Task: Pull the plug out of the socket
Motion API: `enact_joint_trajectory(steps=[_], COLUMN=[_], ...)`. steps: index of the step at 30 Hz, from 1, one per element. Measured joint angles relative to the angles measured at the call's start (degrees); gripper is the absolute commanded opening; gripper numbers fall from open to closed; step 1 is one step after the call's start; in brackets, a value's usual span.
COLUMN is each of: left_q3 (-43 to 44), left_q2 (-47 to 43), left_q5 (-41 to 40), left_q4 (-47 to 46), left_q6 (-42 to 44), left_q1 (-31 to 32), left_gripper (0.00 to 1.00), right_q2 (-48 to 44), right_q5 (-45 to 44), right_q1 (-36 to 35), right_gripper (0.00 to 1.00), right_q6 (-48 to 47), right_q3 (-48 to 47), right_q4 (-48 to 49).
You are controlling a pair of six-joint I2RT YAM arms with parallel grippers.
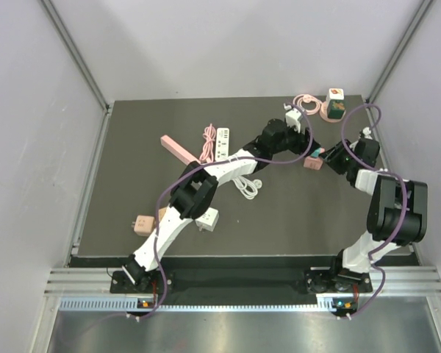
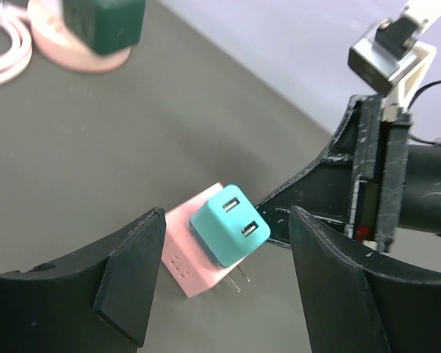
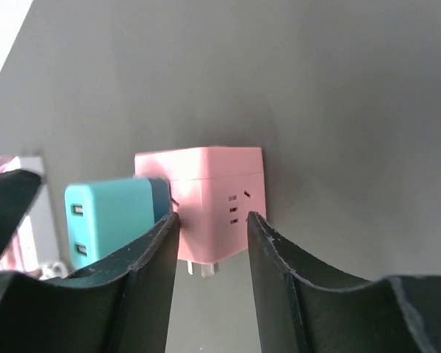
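Pink socket cube (image 3: 213, 180) over the right part of the dark table (image 1: 132, 169), teal plug (image 2: 229, 223) seated in its side, left gripper (image 2: 226, 243) spread wide either side of the plug, not touching, right gripper (image 3: 213, 224) narrow at the cube, grip impossible to tell.

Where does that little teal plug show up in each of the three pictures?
Top external: teal plug, tiny, right of centre, just above the middle.
Left wrist: teal plug, near the centre.
Right wrist: teal plug, lower left.
Shared landmark: pink socket cube against it.
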State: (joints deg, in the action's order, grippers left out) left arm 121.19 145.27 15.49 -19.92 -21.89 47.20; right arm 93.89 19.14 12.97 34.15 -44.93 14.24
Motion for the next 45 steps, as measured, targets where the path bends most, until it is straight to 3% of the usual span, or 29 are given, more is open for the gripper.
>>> enact_joint_trajectory(steps=[8,15,19,29,37,45], left_q3=[0.0,0.0,0.0,0.0,0.0,0.0], left_q2=[0.0,0.0,0.0,0.1,0.2,0.9], left_q5=[-3.5,-4.0,-4.0,-2.9,-2.7,-2.0], left_q4=[5.3,5.8,6.4,6.7,6.8,7.0], left_q6=[4.5,6.1,7.3,8.6,8.8,8.8], left_q1=[1.1,1.1,1.1,1.4,1.6,1.8], left_gripper=[0.75,0.72,0.70,0.56,0.50,0.48], right_q2=[1.1,-5.5,-10.1,-4.0,-2.0,-0.7], right_q5=[7.6,5.9,4.3,8.7,11.4,12.5], right_q1=[0.0,3.5,6.5,6.3,5.8,4.0], right_gripper=[0.47,0.57,0.58,0.31,0.24,0.09], right_q6=[5.1,4.3,3.6,6.7,10.0,11.9], right_q3=[3.1,4.8,6.7,8.3,8.3,8.3], right_q4=[4.9,-0.6,-0.5,7.5,14.5,18.8])
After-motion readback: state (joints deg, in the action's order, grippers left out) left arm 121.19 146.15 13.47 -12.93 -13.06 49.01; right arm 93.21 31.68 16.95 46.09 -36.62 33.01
